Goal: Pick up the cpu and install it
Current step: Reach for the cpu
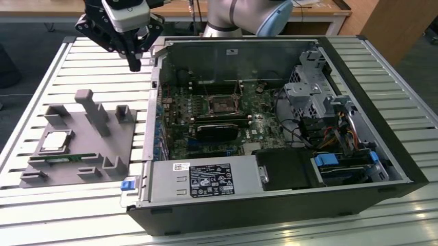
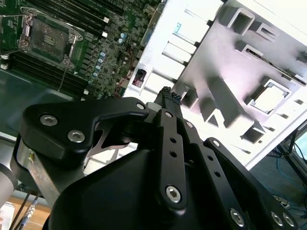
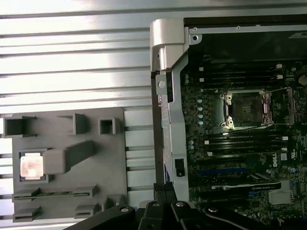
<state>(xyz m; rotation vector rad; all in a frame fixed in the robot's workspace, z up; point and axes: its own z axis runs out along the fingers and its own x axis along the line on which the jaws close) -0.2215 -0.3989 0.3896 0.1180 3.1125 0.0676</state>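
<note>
The end effector [image 1: 135, 65] hangs above the slatted bench [image 1: 82, 72] with its fingers pressed together. It grips nothing and touches nothing. In the exterior view it is just outside the upright rim of the computer case [image 1: 155, 97], near the case's far corner. The cpu [image 1: 56, 141] lies flat in a square recess of the grey tray [image 1: 87, 139], at about 7 o'clock from the end effector and well apart from it. The tray's tall post [image 1: 92, 110] stands between them. Bare slats lie under the end effector. The open socket [image 1: 222, 105] on the board sits at about 4 o'clock, beyond the rim.
</note>
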